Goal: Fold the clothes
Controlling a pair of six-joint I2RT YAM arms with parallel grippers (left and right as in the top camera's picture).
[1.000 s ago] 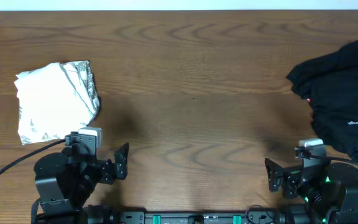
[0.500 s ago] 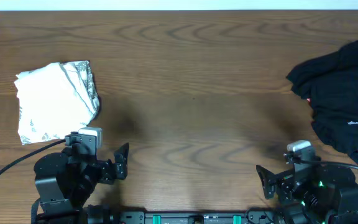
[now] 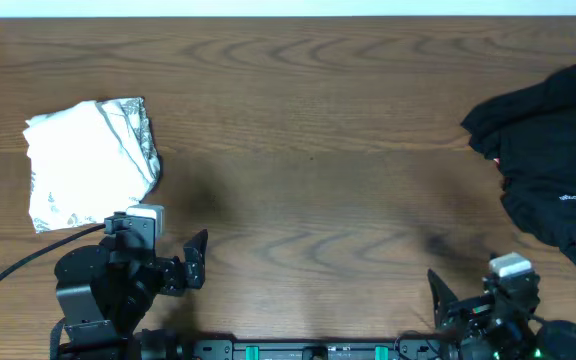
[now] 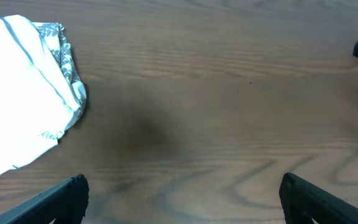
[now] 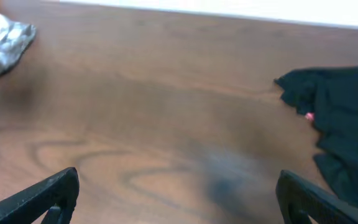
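Note:
The white T-shirt with the pixel computer graphic is out of view in every frame. My left gripper [image 3: 196, 257] is open and empty near the front edge, left of centre; its fingers [image 4: 182, 190] frame bare wood in the left wrist view. My right gripper [image 3: 436, 291] is open and empty at the front right edge; its fingers [image 5: 178, 186] also frame bare wood, apart from any cloth.
A folded white fern-print cloth [image 3: 88, 162] lies at the left, also seen in the left wrist view [image 4: 23, 93]. A crumpled black garment with a small white logo [image 3: 553, 170] lies at the right edge, also seen in the right wrist view [image 5: 340, 118]. The table is brown wood [image 3: 308, 140].
My right arm has drawn back toward the front edge of the table and slightly right. The left arm and both cloths have not moved.

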